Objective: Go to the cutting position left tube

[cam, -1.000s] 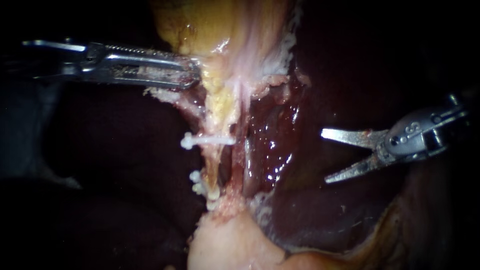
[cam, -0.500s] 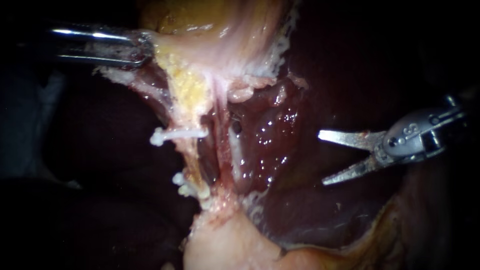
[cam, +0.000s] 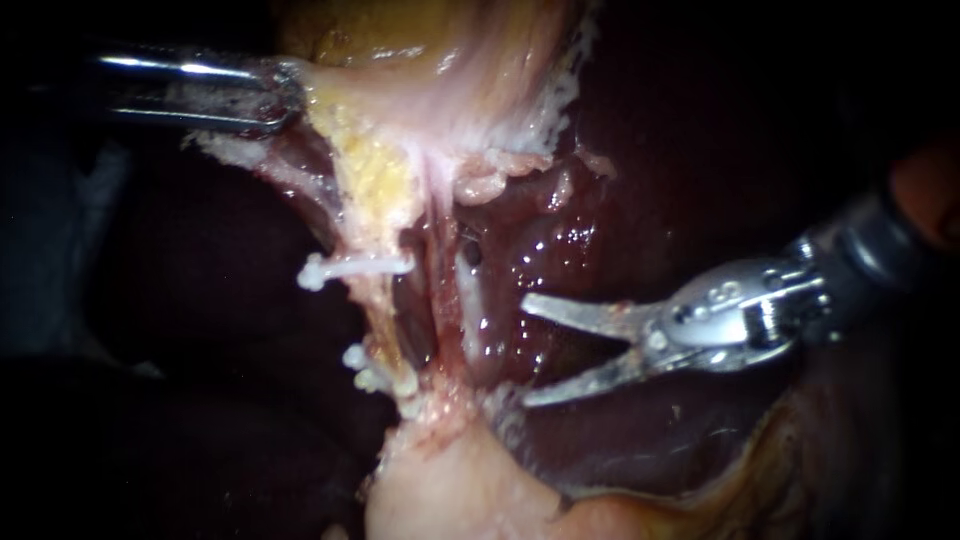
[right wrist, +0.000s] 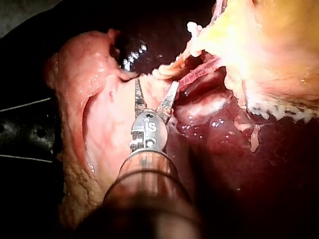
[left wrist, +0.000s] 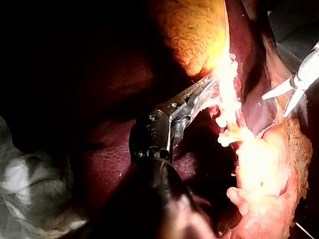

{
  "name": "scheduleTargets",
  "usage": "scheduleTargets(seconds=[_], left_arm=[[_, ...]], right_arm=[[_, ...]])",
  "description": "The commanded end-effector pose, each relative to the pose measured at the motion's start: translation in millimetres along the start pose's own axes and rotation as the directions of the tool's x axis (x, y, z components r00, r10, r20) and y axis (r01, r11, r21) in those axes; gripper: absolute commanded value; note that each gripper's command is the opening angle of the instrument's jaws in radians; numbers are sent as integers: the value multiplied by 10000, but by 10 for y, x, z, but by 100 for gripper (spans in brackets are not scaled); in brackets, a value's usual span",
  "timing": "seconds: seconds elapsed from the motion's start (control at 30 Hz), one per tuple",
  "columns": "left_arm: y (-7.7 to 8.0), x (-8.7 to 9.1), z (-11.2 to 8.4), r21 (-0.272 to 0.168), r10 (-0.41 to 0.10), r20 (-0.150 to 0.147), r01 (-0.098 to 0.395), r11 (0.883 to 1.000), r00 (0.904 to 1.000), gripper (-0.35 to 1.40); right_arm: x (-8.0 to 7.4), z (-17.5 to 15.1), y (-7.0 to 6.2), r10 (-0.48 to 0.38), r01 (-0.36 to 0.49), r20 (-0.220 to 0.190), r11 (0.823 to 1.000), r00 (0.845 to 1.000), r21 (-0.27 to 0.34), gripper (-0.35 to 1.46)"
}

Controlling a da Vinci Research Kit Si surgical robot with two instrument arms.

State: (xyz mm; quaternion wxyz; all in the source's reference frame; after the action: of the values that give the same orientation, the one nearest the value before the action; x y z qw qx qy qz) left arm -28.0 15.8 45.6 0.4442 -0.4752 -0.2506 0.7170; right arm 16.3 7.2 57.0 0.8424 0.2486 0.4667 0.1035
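The right instrument [cam: 524,350], entering from the right, holds its blades wide apart with nothing between them, ready to straddle a tube. The tips stand short of the left tube [cam: 385,318], centre-left, which carries one upper clip [cam: 352,268] and lower clips [cam: 368,368]; the cut presumably falls between them. The left instrument [cam: 288,98], upper left, is clamped on the gallbladder [cam: 400,40] edge, pulling the tube taut.

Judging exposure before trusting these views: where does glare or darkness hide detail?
Left wrist view: glare whitens the pale yellowish tissue gripped by the left instrument. Endoscope view: wet glints on the dark red liver, blackness around. Right wrist view: the right instrument is well lit.
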Motion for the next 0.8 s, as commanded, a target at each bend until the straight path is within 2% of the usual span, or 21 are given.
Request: scheduleTargets(seconds=[0.03,0.23,0.4,0.8], left_arm=[[0,0,1,16,0,-1,0,10000,10000,-35],[0,-1,1,21,0,-4,0,10000,10000,-35],[1,-1,1,29,-2,-7,2,10000,10000,-35],[1,-2,3,38,4,-12,-4,10000,10000,-35]], right_arm=[[0,8,1,150,-149,-23,9998,9999,98,145],[0,40,7,533,-529,-127,9980,9985,346,143],[-5,60,22,760,-750,-156,9954,9970,604,141],[-26,79,59,874,-866,-119,9946,9961,570,141]])
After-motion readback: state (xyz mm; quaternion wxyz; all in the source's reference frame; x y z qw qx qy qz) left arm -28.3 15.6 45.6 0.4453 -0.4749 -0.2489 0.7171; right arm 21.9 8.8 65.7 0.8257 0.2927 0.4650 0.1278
